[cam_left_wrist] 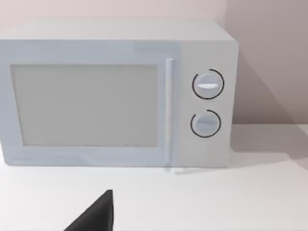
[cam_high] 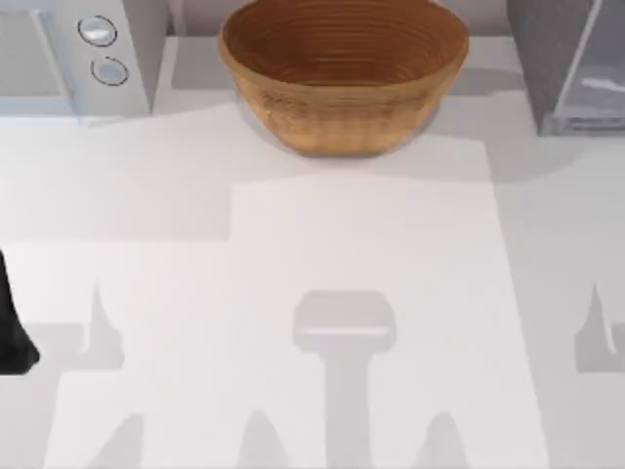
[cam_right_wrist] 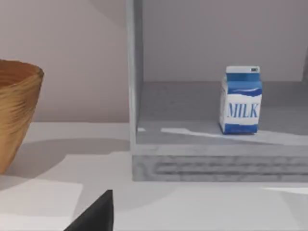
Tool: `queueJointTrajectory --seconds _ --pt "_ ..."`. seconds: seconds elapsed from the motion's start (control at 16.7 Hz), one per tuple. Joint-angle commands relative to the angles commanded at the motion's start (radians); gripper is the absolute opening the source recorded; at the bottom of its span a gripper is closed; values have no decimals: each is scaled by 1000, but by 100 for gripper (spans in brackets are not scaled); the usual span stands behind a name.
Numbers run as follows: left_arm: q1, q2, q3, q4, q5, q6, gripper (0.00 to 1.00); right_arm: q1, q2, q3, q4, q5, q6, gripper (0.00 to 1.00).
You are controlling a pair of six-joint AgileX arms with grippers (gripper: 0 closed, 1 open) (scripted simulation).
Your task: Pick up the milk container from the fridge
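Right now the milk container [cam_right_wrist: 241, 100] stands upright inside the fridge [cam_right_wrist: 192, 161], on its grey floor, set back a little from the front lip. It is a blue carton with white parts and the word MILK on the face turned toward the right wrist camera. Nothing touches it.

From above, the fridge [cam_high: 547, 59] sits at the far right corner of the table [cam_high: 361, 254], with its open front and inner floor showing at the right edge. A brown woven basket [cam_high: 342, 73] stands at the far middle of the table, well apart from the fridge on its left. A white appliance with two round silver knobs [cam_high: 59, 54] occupies the far left corner; the left wrist view faces its front, door and knobs [cam_left_wrist: 120, 96].

The left arm [cam_high: 12, 327] shows as a dark shape at the left edge of the top view, near side, above the bare tabletop. A dark wedge of the left gripper [cam_left_wrist: 96, 216] pokes into the left wrist view, near the white appliance but apart from it. A like wedge of the right gripper [cam_right_wrist: 96, 216] shows in the right wrist view, well short of the fridge and the carton. Whether either pincer is open or closed I cannot tell.
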Motion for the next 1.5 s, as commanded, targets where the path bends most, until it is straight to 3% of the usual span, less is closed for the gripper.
queueJointTrajectory --seconds 0.24,0.42,0.66,1.2,1.5 --pt "0 0 0 0 0 0 100 -11 27 13 31 -14 0 100" --pt "0 0 0 0 0 0 100 -53 143 55 156 -64 2 100" --pt "0 0 0 0 0 0 100 -144 439 111 446 -159 10 100" --pt "0 0 0 0 0 0 100 -382 1401 144 1202 -383 34 100" --pt "0 0 0 0 0 0 100 -487 1714 164 1505 -474 26 100"
